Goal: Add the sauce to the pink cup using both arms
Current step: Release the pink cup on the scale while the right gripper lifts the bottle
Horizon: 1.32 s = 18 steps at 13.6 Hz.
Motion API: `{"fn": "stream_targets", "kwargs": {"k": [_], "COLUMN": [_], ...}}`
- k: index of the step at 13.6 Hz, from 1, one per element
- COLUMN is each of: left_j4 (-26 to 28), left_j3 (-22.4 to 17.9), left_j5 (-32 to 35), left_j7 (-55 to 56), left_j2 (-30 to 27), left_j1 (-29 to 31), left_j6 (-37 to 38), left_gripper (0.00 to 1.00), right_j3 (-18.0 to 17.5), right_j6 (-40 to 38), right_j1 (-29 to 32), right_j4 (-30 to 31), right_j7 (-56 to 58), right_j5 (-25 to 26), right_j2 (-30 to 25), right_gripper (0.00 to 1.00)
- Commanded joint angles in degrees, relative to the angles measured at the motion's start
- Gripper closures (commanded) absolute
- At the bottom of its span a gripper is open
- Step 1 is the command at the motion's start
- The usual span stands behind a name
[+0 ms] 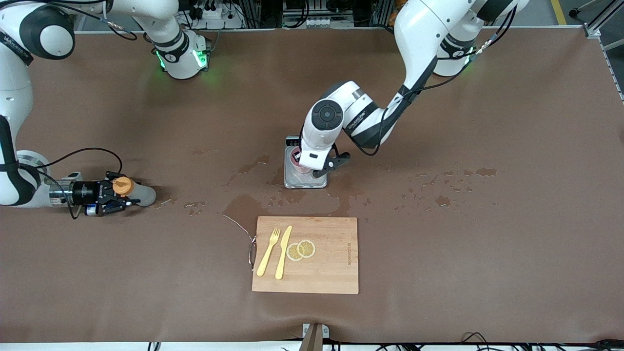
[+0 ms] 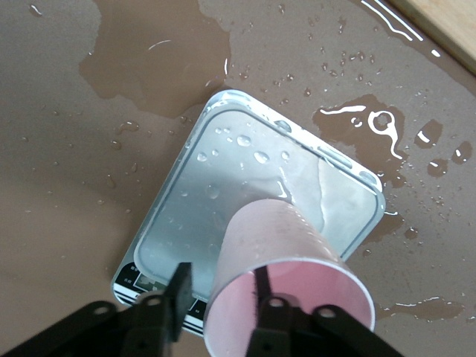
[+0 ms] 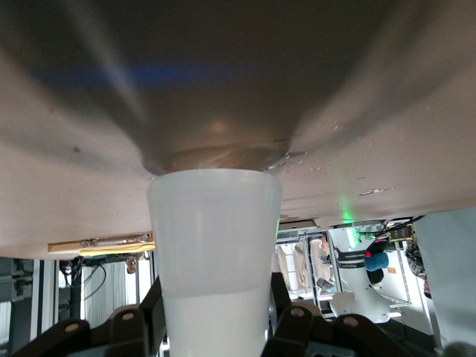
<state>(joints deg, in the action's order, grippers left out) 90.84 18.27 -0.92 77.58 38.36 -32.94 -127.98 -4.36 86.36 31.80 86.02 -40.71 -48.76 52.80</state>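
Pale-pink cup (image 2: 286, 253), orange-capped grey-white sauce bottle (image 1: 134, 191), silver scale (image 2: 223, 186)

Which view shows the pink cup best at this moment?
The left wrist view: the pink cup is in its lower centre, standing on the silver scale, one finger of the left gripper inside its rim and one outside. In the front view the left arm hides all but a sliver of the cup. The right wrist view does not show it.

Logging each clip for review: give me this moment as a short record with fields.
left gripper: at the pink cup on the silver scale, jaws open astride its rim
right gripper: jaws shut on the sauce bottle, low at the right arm's end of the table
cutting board: nearer the camera than the scale; holds yellow fork, knife, lemon slices
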Motion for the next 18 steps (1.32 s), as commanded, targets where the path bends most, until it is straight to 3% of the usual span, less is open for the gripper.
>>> {"fn": "stream_targets", "kwargs": {"k": [1,8,13,18], "left_j4": [-1.37,-1.37,-1.20,-1.11], "left_j3": [-0.61,-0.61,-0.52,0.36], "left_j5": [1.80,2.06,2.76,1.19], "left_j7": [1.35,1.00,-1.11,-3.05], "left_j2": [0.66,0.31,-1.18,-5.12], "left_j1": [-0.90,-0.81,0.42,3.13], "left_j6": [0.10,0.10,1.06,7.90], "left_gripper": [0.00,0.00,0.00,0.00], "right_j3": [0.75,0.93,0.93,1.02], "right_j6": [1.00,4.59,6.62,8.73], "right_j1": [-2.26,-7.35,-11.48,-15.53], "right_j4": [0.73,0.90,1.34,1.43], "right_j7": [-5.42,-15.44,-20.72,-27.21], "right_j5": [-0.37,3.49,9.99,16.32], "right_j2": [-3.40,-8.76,-13.06,-16.14], "right_gripper": [0.43,0.43,0.43,0.43]}}
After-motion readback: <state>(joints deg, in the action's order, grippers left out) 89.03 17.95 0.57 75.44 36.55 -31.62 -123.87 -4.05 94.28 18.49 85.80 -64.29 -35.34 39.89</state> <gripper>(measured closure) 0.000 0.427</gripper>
